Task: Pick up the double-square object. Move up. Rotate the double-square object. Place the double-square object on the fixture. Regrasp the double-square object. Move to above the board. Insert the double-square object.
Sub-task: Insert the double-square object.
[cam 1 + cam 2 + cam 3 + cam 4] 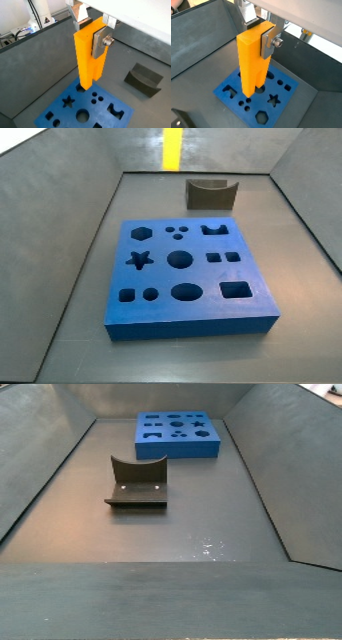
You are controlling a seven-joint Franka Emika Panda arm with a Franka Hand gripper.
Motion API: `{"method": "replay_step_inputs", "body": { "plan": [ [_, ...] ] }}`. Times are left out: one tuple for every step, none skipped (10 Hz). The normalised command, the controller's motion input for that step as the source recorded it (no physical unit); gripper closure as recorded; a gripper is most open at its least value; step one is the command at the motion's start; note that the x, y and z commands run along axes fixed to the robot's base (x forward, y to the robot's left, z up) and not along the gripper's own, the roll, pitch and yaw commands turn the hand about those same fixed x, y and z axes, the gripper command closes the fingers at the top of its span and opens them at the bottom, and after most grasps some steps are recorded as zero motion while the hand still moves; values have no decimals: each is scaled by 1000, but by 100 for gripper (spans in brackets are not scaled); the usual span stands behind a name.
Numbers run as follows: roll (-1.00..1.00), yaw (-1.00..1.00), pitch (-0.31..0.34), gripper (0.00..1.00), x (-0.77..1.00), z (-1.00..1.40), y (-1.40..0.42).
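The gripper [97,31] is clamping the double-square object [89,55] upright, hanging above the board [107,117]. The board is lying flat on the dark grey floor [201,514], ringed by sloping grey walls [40,454]. The fixture [136,482] is standing apart.

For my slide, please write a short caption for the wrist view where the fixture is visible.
Gripper holds the double-square object upright above the board, with the fixture standing apart on the floor.
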Motion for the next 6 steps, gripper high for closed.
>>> {"method": "replay_step_inputs", "body": {
  "plan": [
    [0, 0, 0, 100, 1000, -129, -194],
    [3, -11, 50, 100, 1000, -246, -71],
    [0, -169, 11, 100, 897, -194, -37],
    [0, -266, 1, 100, 800, -203, -14],
    [0, -374, 0, 100, 697, -140, -26],
    [0, -343, 0, 100, 749, -146, -34]
  ]
}}
